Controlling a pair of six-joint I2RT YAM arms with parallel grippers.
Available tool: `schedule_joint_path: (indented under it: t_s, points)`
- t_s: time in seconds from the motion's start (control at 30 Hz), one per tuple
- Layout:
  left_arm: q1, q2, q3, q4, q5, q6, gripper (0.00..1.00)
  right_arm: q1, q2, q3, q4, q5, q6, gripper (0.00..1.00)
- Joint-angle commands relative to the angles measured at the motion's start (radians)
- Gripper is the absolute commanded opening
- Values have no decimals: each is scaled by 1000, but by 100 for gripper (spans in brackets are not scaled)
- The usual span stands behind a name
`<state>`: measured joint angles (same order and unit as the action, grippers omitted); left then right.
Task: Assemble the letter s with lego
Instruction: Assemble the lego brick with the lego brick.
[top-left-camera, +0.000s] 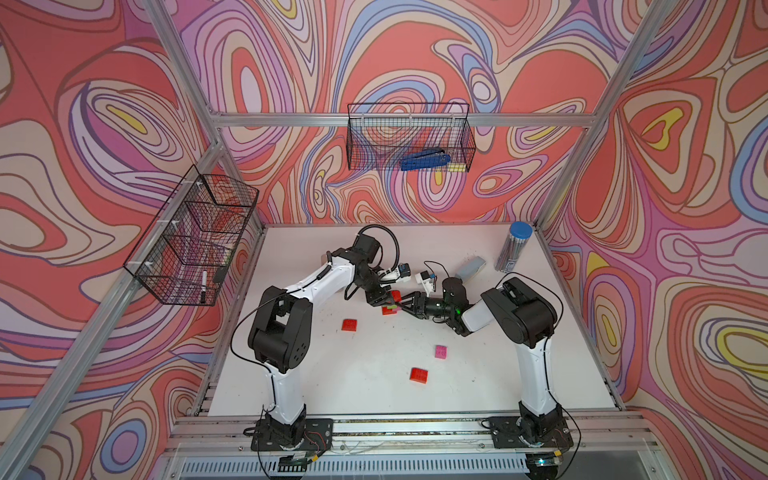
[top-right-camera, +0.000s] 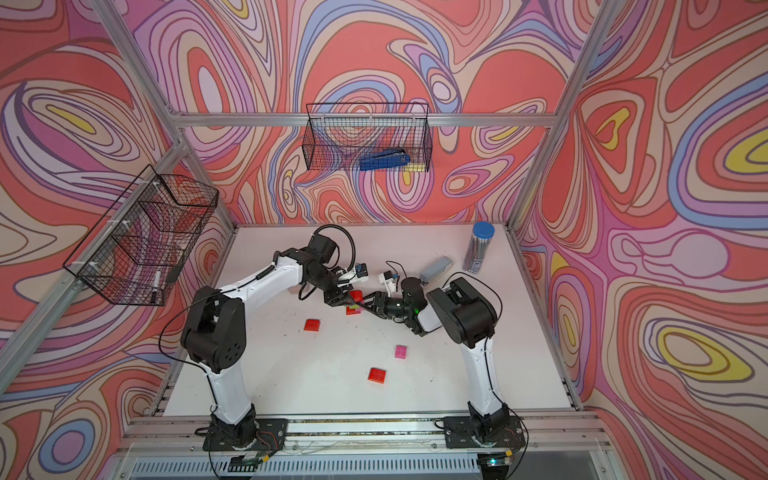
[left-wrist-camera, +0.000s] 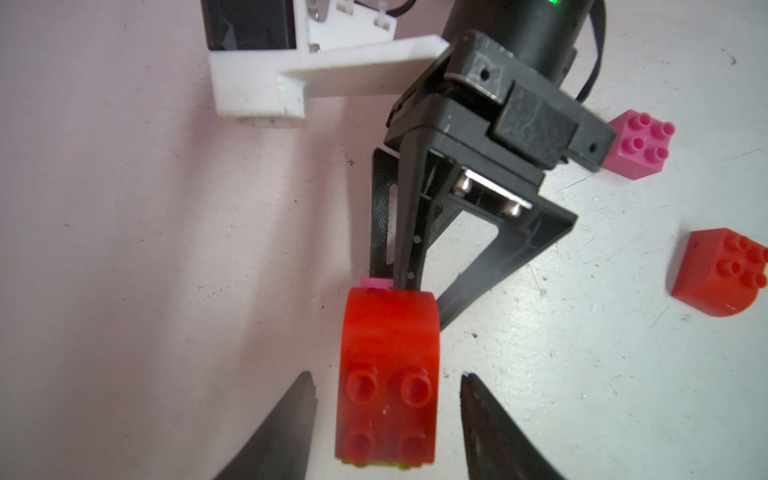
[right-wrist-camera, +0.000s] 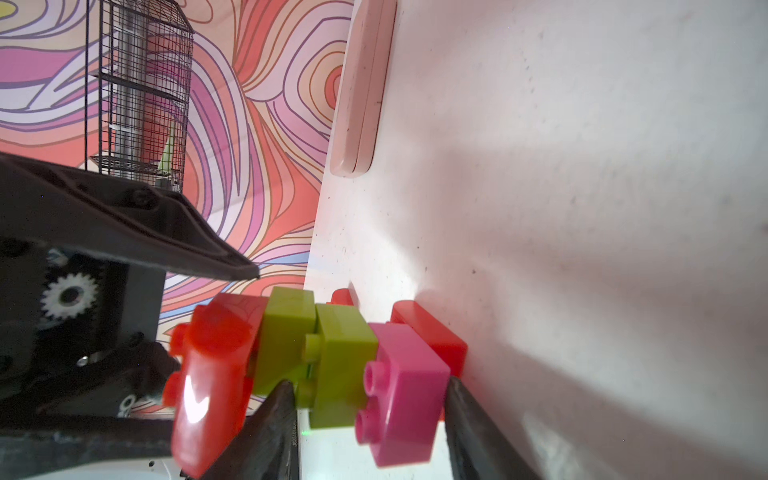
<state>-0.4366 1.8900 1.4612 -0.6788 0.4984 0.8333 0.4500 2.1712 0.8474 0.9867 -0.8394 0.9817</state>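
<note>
Your five-brick lego stack (right-wrist-camera: 332, 361) stands mid-counter. Left fingers (left-wrist-camera: 286, 432) are spread beside its red top. Right fingers (right-wrist-camera: 270, 428) hug the lower bricks; I cannot tell if they pinch. Still unused nearer the front edge: loose red brick (top-left-camera: 349, 325), pink brick (top-left-camera: 441, 352), second red brick (top-left-camera: 419, 374).

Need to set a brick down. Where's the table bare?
Bare: the front edge, nearer than the front red brick; also the back edge between the left arm and pencil tube. Crowded: round the lego stack and grey block.
</note>
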Motion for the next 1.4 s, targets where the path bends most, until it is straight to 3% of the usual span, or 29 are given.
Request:
schedule_joint_path:
  t_s: [0.0,0.4,0.67,1.37]
  points:
    - [7,-9,27,-49,27,4,57,-10,105,-63,-152,86,14,60]
    - [7,0,34,-53,30,4,57,-14,99,-60,-239,118,-35,60]
    - [7,2,33,-52,17,5,56,-14,99,-48,-310,136,-85,55]
    - [-1,33,40,-54,1,7,50,-14,94,-64,-315,148,-100,53]
